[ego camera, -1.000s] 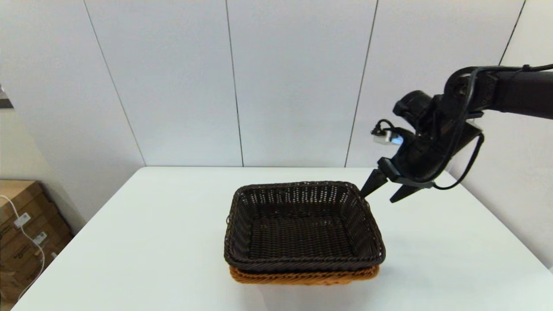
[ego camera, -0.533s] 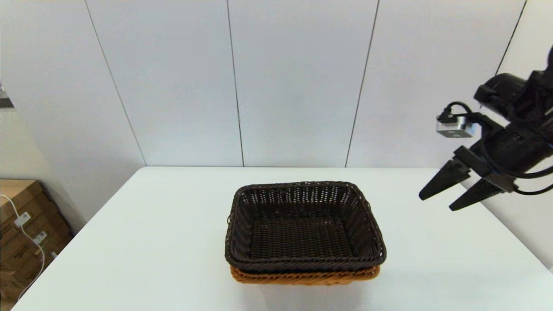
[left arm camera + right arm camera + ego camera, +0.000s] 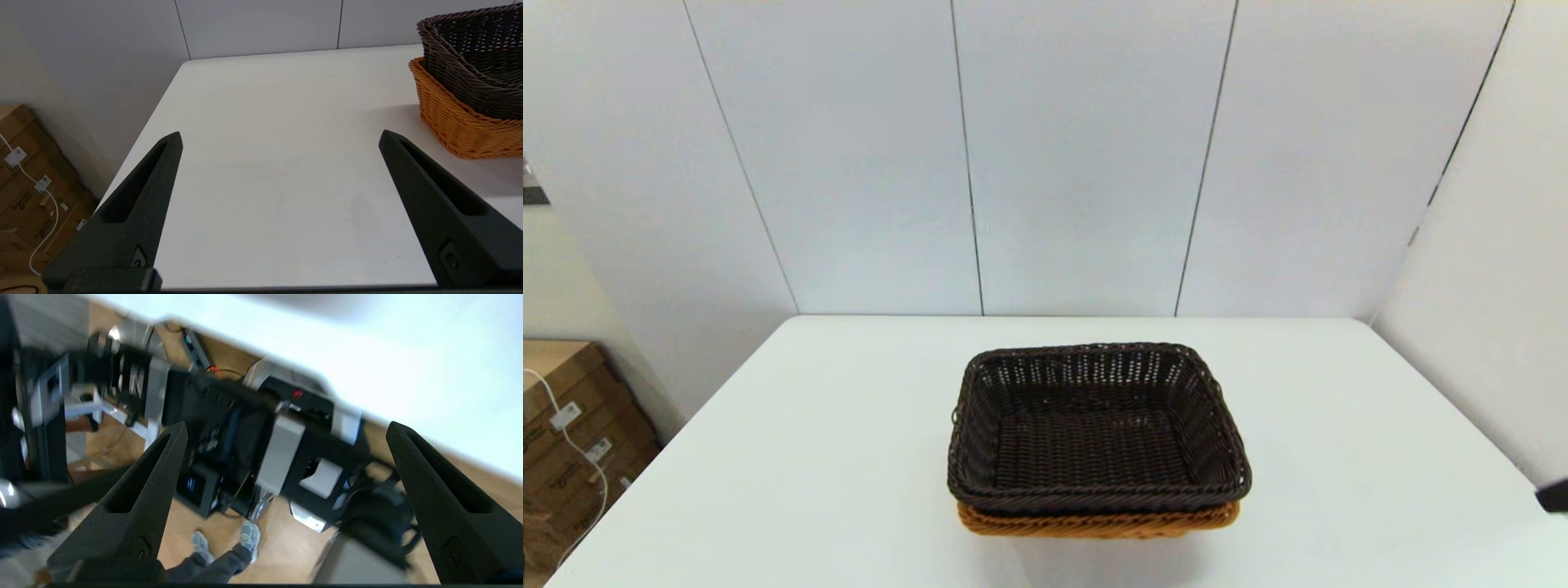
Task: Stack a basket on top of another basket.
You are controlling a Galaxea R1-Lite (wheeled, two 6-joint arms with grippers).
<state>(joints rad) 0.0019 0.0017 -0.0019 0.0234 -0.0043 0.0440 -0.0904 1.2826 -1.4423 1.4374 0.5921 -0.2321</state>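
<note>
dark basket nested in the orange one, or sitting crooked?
Nested and level: dark basket sits inside the orange basket, rims parallel; only an orange strip shows below.

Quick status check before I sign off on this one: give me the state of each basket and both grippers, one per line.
dark brown basket: upright, nested in the orange-tan one, empty, no gripper on it.
orange-tan basket: on the white table, underneath, only its rim and sides showing.
left gripper: jaws open, empty, raised at the table's front edge, left of the stack.
right gripper: jaws open, empty, off the table edge, facing the floor.
</note>
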